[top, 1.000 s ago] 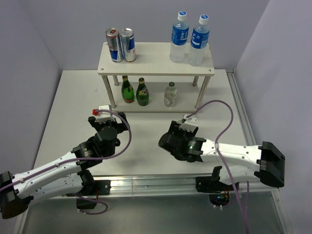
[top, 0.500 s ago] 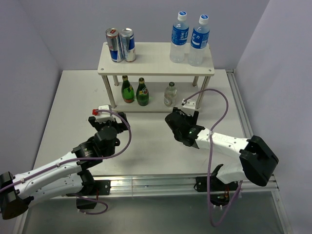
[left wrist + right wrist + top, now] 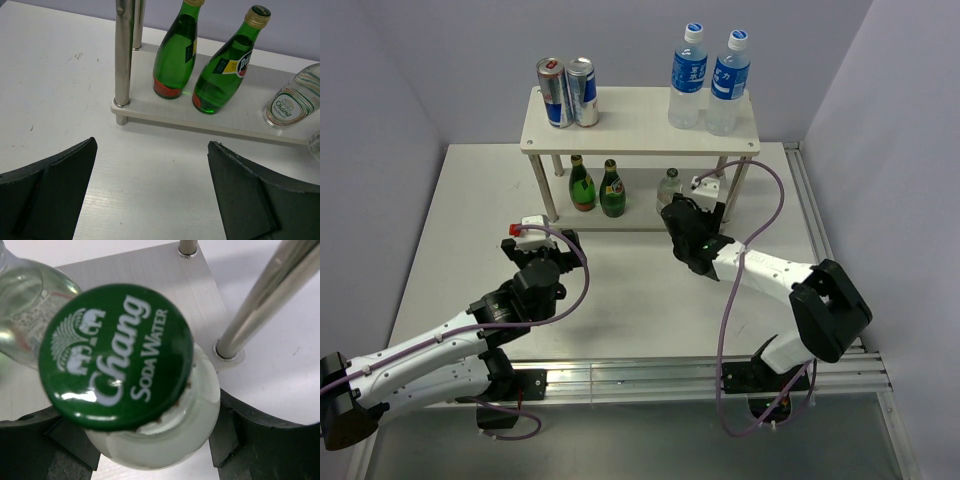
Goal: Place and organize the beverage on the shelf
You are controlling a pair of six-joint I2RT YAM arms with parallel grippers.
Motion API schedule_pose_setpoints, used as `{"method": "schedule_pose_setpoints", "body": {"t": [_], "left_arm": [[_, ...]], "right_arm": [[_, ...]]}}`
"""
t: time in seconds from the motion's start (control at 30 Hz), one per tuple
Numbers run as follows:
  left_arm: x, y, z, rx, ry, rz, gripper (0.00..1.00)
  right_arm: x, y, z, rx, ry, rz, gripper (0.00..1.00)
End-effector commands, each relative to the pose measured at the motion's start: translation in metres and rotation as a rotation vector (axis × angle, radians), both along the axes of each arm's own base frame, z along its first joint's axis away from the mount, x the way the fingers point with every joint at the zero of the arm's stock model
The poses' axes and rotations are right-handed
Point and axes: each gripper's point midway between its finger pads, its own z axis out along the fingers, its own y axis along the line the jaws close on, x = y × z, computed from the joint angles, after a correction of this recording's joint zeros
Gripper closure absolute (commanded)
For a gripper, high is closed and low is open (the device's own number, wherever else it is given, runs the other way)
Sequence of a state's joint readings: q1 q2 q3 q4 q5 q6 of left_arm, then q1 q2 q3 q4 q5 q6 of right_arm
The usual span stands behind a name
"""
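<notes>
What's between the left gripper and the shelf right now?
Nothing. Only bare white table lies between the open left gripper and the lower board of the shelf, clearest in the left wrist view. The top view agrees.

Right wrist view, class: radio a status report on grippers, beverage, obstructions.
Left gripper open, empty. Right gripper shut on soda water bottle at lower board of shelf. Shelf leg close beside it, another clear bottle alongside.
</notes>
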State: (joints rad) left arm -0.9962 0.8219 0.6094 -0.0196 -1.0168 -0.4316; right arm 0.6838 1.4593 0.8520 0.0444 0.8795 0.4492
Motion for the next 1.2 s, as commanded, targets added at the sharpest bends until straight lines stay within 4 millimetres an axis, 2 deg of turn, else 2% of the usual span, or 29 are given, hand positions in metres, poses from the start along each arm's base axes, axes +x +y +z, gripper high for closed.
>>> {"method": "schedule_pose_setpoints", "body": {"t": [0.0, 0.33, 0.73, 1.0, 1.03, 1.07, 1.1, 1.13, 1.17], "left_arm": [[0.001, -0.003, 0.005, -0.034, -0.016, -0.009, 0.01], [0.000, -0.004, 0.005, -0.040, -0.019, -0.020, 0.01], [0.002, -0.004, 0.004, -0.036, -0.017, -0.015, 0.01], [0.000, -0.004, 0.005, -0.048, -0.021, -0.021, 0.01], [0.000, -0.004, 0.005, -0.051, -0.021, -0.022, 0.01], [0.000, -0.003, 0.006, -0.052, -0.022, -0.021, 0.01], [0.000, -0.003, 0.006, -0.053, -0.022, -0.020, 0.01], [0.000, -0.003, 0.005, -0.052, -0.020, -0.020, 0.01], [0.000, -0.003, 0.006, -0.055, -0.021, -0.022, 0.01]], "right_arm": [[0.030, 0.006, 0.055, 0.094, -0.175, -0.047, 1.00], [0.056, -0.003, 0.028, 0.104, -0.169, -0.107, 1.00], [0.086, 0.001, 0.016, 0.101, -0.166, -0.116, 1.00], [0.090, -0.003, 0.007, 0.093, -0.156, -0.146, 1.00], [0.091, -0.004, 0.009, 0.095, -0.158, -0.155, 0.97], [0.091, -0.005, 0.008, 0.096, -0.156, -0.161, 0.89], [0.091, -0.006, 0.008, 0.094, -0.154, -0.161, 0.77], [0.090, -0.007, 0.008, 0.093, -0.154, -0.165, 0.53], [0.089, -0.008, 0.008, 0.092, -0.154, -0.169, 0.44]]}}
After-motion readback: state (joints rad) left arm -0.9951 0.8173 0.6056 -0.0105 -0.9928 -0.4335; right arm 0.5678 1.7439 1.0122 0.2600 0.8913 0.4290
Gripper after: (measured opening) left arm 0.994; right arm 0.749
